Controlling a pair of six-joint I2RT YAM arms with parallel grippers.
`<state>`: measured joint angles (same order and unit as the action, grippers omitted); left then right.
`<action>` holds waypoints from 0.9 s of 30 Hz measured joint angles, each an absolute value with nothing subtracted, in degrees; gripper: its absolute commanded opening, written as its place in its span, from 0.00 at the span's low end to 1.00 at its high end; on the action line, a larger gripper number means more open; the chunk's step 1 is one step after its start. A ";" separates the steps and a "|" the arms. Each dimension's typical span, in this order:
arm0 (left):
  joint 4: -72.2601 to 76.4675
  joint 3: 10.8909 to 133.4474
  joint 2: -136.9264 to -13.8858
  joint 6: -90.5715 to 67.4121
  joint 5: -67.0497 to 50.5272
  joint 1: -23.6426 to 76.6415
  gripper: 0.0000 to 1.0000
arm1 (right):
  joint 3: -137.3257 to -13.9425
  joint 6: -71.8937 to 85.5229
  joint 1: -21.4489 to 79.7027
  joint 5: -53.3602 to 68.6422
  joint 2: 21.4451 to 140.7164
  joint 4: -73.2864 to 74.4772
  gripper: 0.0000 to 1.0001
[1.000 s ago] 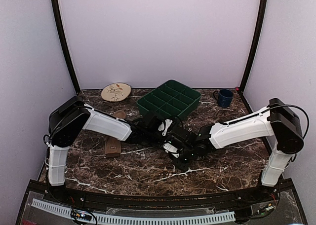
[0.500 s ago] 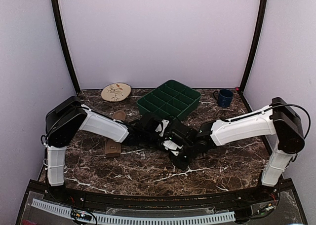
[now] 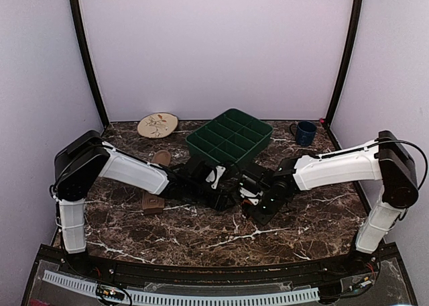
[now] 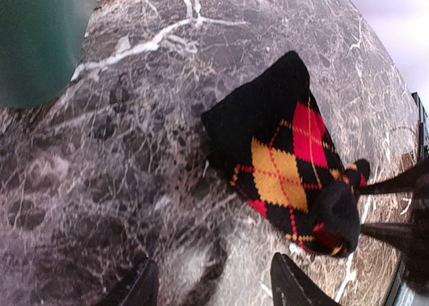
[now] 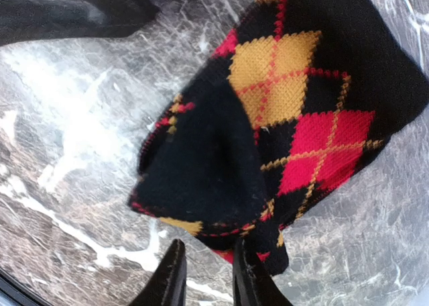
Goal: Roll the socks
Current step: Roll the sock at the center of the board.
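Observation:
The black argyle sock [image 4: 288, 158] lies on the marble table as a short folded bundle with a thick black end. It also shows in the right wrist view [image 5: 281, 118]. My left gripper [image 4: 214, 289] is open and empty, just short of the sock's near edge. My right gripper [image 5: 208, 279] has its fingers a little apart with nothing between them, and one fingertip [image 5: 248, 269] touches the sock's edge. In the top view both grippers, the left [image 3: 226, 195] and the right [image 3: 253, 202], meet mid-table and hide this sock. The tan-brown sock [image 3: 153, 200] lies flat, partly under my left arm.
A green compartment tray [image 3: 231, 138] stands behind the grippers. A beige plate with a leaf drawing [image 3: 158, 125] is at the back left. A blue mug [image 3: 305, 133] is at the back right. The right gripper's fingers [image 4: 395, 185] show at the right of the left wrist view.
My right gripper has shifted right across the table. My right arm has drawn back to the right and raised its elbow. My left arm has moved only a little. The tan sock has not moved.

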<state>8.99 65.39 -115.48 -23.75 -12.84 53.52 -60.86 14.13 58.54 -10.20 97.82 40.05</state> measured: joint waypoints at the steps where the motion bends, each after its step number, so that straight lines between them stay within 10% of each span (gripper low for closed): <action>1: 8.71 65.17 -115.22 -23.73 -12.86 53.52 0.61 | -60.84 14.26 58.52 -10.37 97.82 40.47 0.24; 27: 10.59 53.74 -106.26 -27.29 -13.02 54.28 0.62 | -62.48 12.05 56.93 -8.73 101.10 39.94 0.44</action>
<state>10.59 53.74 -106.26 -27.29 -13.02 54.28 -62.48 12.05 56.93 -8.73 101.10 39.94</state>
